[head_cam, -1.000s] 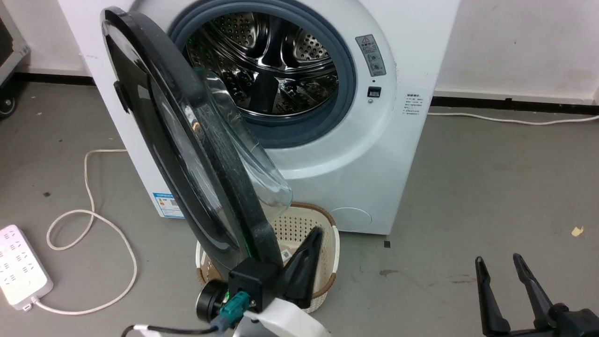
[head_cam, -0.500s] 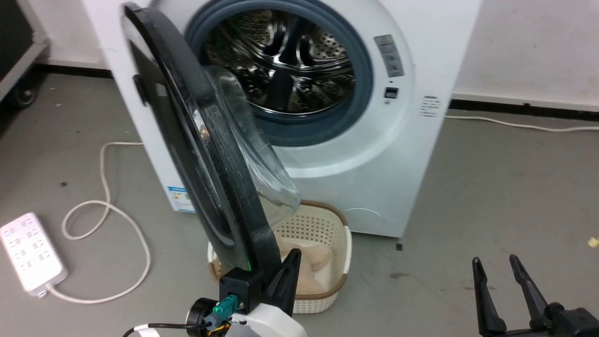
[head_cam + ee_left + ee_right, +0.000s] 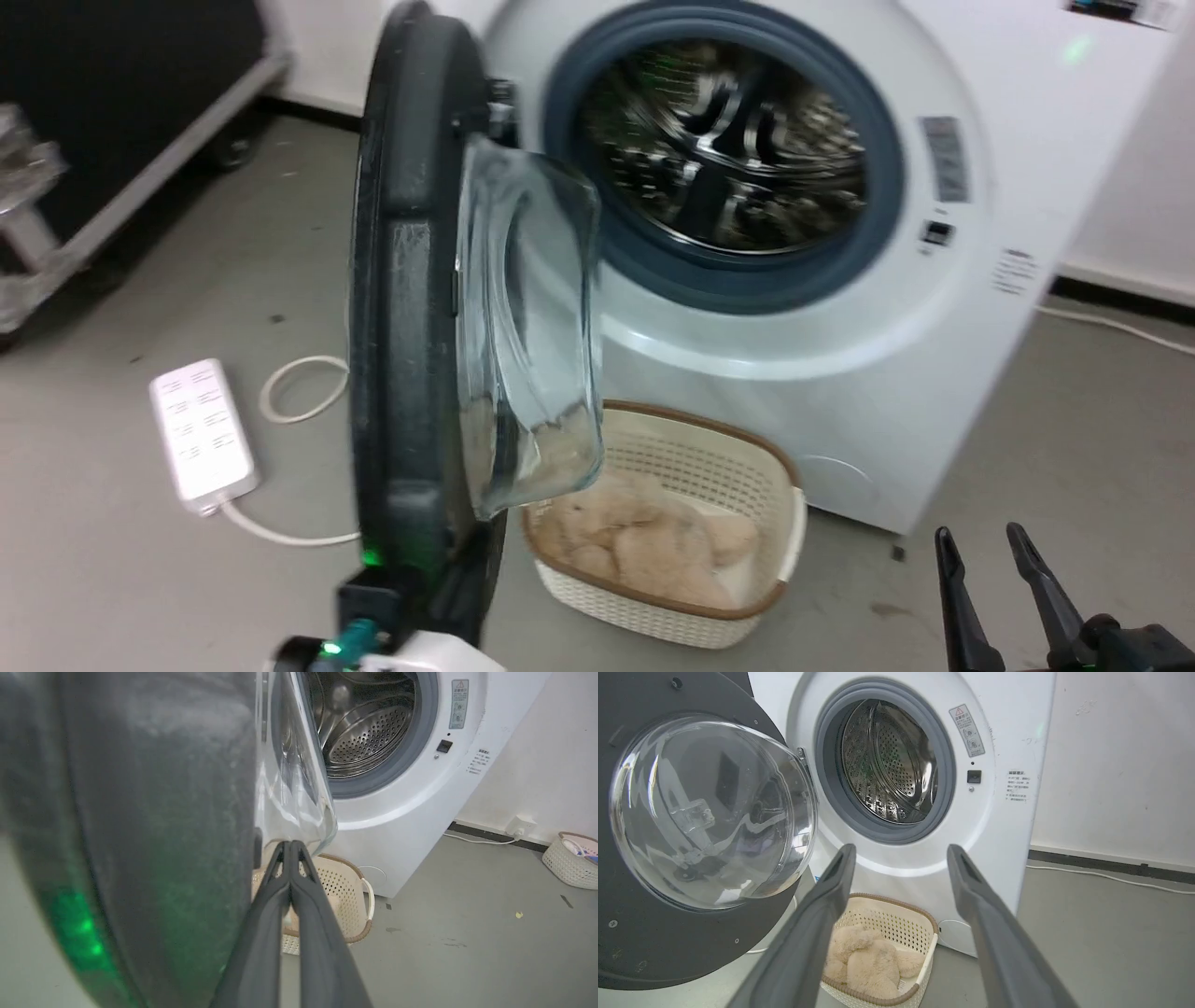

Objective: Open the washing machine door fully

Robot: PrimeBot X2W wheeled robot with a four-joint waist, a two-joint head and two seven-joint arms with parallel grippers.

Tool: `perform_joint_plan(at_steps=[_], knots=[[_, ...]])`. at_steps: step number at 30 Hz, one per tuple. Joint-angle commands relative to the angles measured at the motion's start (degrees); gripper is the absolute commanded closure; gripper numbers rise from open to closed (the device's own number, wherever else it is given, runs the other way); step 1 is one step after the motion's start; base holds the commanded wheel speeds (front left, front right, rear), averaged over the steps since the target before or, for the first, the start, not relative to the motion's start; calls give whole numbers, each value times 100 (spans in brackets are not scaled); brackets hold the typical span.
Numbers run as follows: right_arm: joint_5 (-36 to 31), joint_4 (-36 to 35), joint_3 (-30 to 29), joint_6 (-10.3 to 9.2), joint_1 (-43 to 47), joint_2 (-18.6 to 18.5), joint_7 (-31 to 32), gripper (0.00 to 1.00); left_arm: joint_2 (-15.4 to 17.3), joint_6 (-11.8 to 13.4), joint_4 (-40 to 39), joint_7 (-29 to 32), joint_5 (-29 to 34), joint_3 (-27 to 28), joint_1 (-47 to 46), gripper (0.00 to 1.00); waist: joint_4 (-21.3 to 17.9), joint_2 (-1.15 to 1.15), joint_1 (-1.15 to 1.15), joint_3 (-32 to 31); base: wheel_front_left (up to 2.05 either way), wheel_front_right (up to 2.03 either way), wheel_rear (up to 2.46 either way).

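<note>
Power strip (image 3: 201, 434) on the floor at left, washing machine door (image 3: 411, 308) swung wider than a second ago, now edge-on, head camera shifted too, left tool (image 3: 290, 847) pinched empty beside its rim, washing machine (image 3: 840, 392) behind, grey warning label (image 3: 968, 730) with red triangle, print unreadable, right tool (image 3: 978, 539) spread apart, holding nothing.

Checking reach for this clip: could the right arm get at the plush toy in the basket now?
Probably yes: the right tool is open, the basket lies uncovered before it, and the door stands off to one side.
</note>
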Motion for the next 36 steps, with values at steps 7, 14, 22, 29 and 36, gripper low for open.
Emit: perform_joint_plan(at_steps=[7, 14, 22, 29, 36], knots=[[50, 81, 76, -5, -5, 14, -25, 0, 569, 157, -236, 156, -107, 613, 17, 100, 583, 0, 0, 126, 0, 0, 0], [-158, -39, 343, -5, -168, 14, 129, 0, 1026, 191, -104, 167, -373, 1303, -256, 100, 569, 0, 0, 665, 0, 0, 0], [-429, -298, 456, -5, -382, -14, 424, 0, 1643, -46, 608, 53, -821, 2120, -863, 100, 400, 0, 0, 1273, 0, 0, 0], [-463, -450, 465, -5, -517, -106, 535, 0, 2099, -174, 1536, -87, -1048, 2605, -1424, 100, 260, 0, 0, 1592, 0, 0, 0], [-463, -413, 400, -5, -540, -139, 479, 0, 2263, -374, 2269, -781, -949, 2650, -1739, 100, 169, 0, 0, 1548, 0, 0, 0]])
